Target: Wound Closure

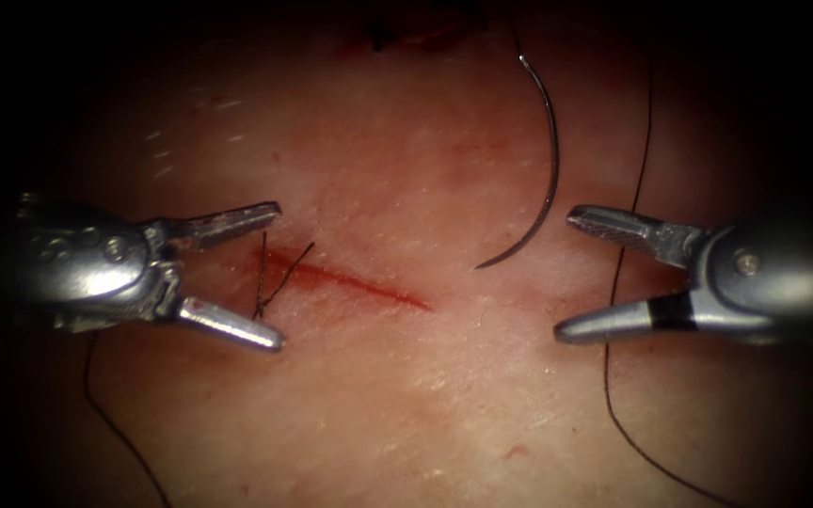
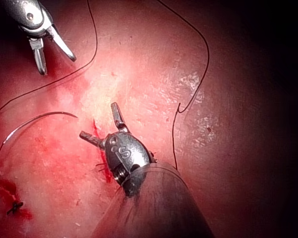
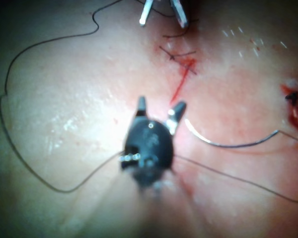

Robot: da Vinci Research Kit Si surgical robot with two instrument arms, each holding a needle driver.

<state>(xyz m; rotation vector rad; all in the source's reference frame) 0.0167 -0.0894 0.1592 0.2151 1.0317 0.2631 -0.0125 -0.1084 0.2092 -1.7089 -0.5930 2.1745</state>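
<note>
- The needle (image 1: 546, 179) lies free on the tissue (image 1: 406, 414), right of the cut (image 1: 350, 279), its long axis running up and down, tip low and pointing left.
- Left hand (image 1: 279, 273) gapes wide, empty, over the cut's left end and cut thread ends (image 1: 275, 277).
- Right hand (image 1: 565, 273) is spread, empty; the thread (image 1: 628, 216) passes beside it.

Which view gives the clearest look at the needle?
The endoscope view: the needle lies free on the tissue, right of the cut, its whole curve visible, both claws open and empty. Both wrist views show it too, partly washed out.
</note>
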